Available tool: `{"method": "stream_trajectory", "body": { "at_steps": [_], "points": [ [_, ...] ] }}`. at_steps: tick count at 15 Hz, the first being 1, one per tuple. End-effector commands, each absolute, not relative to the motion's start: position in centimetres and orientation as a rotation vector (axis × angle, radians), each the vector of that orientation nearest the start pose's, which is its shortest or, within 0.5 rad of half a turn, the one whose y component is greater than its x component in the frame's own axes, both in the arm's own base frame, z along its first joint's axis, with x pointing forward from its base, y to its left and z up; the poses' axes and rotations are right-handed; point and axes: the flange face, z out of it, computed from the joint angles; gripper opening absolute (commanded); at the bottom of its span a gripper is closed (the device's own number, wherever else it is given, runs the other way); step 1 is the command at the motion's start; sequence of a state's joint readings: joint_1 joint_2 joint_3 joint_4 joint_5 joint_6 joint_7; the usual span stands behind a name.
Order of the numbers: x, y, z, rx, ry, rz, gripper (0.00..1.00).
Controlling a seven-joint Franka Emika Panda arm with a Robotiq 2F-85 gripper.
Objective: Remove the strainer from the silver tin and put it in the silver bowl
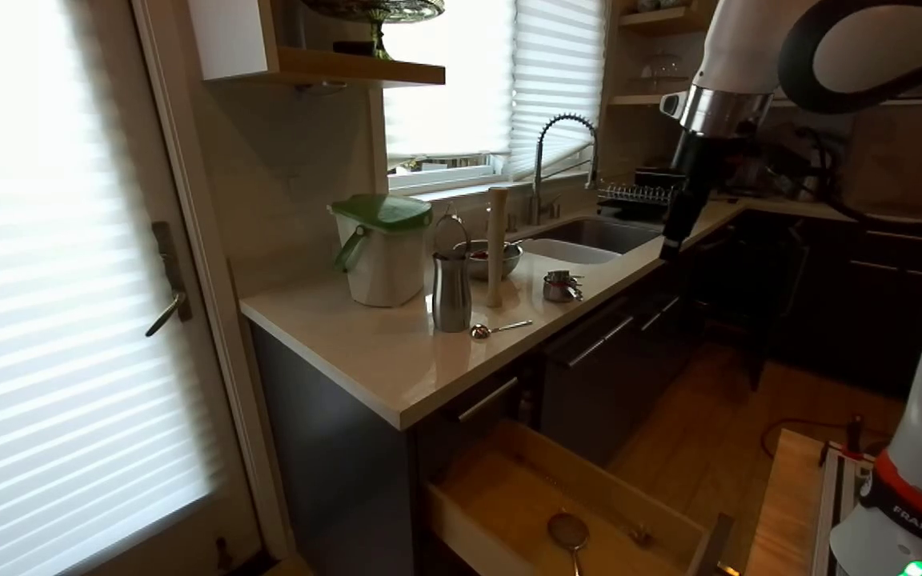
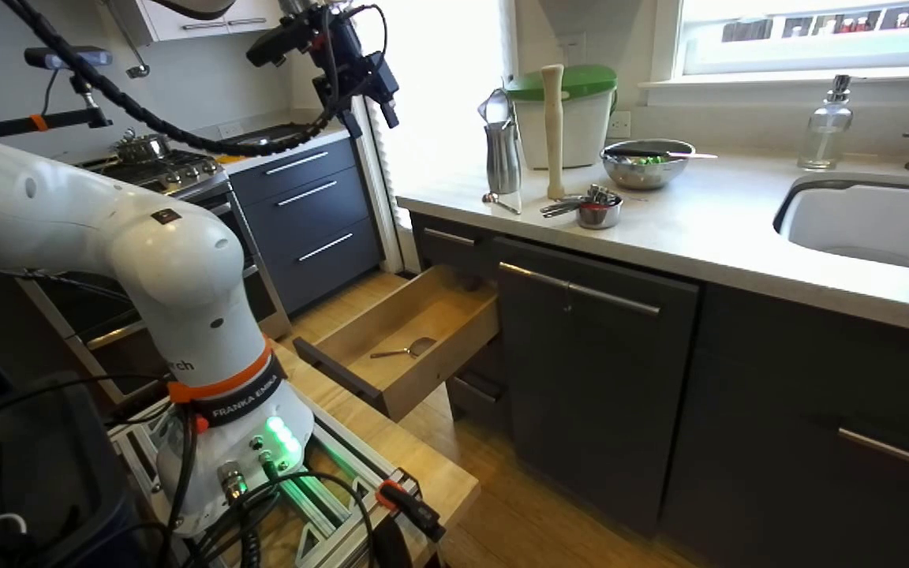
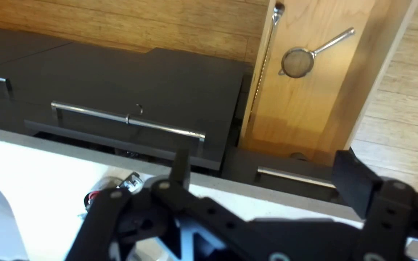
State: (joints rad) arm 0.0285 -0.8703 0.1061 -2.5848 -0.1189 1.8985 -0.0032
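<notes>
Exterior view, upper left of centre: the gripper (image 2: 373, 125) hangs wide and empty, so reaching seems the present step; next, it should pinch and lift straight up. Upper middle, the strainer (image 2: 495, 106) stands in the silver tin (image 2: 503, 162), round head upward, long axis nearly upright. Its goal, the silver bowl (image 2: 645, 175), sits at upper right

silver on the tin (image 2: 503, 162) and the bowl (image 2: 644, 172) — bright green on the lid (image 2: 587, 81), white on the bin (image 2: 585, 130) below. black across the gripper (image 2: 372, 121), white along the arm (image 2: 174, 256) with an orange band (image 2: 222, 385), glowing green on the base lights (image 2: 281, 435). honey-coloured wood in the drawer (image 3: 296, 108), dark grey on the cabinet fronts (image 2: 596, 386) — pale horizontal stripes on the door blind (image 1: 69, 320).
</notes>
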Motion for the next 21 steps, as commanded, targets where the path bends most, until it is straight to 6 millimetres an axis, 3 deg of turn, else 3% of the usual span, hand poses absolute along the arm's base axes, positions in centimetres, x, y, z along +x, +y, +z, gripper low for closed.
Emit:
{"method": "stream_trajectory", "body": {
  "at_steps": [1,2,3,5,9,11,15,16,19,21],
  "points": [
    [31.9,9.5,54.0,-3.347,-0.172,-0.338,1.00],
    [30.9,7.6,54.2,-3.339,-0.214,-0.354,1.00],
    [31.0,8.9,54.2,-3.352,-0.207,-0.366,1.00],
    [31.3,9.7,54.1,-3.360,-0.202,-0.361,1.00],
    [31.7,9.5,54.1,-3.356,-0.194,-0.349,1.00],
    [31.5,7.8,53.9,-3.370,-0.114,-0.352,1.00],
    [36.6,3.3,53.2,-3.188,0.083,-0.303,1.00],
    [39.0,2.6,53.1,-3.157,0.100,-0.315,1.00],
    [44.3,2.2,53.0,-3.068,0.128,-0.364,1.00],
    [48.1,2.8,54.0,-3.041,0.110,-0.419,1.00]
  ]
}}
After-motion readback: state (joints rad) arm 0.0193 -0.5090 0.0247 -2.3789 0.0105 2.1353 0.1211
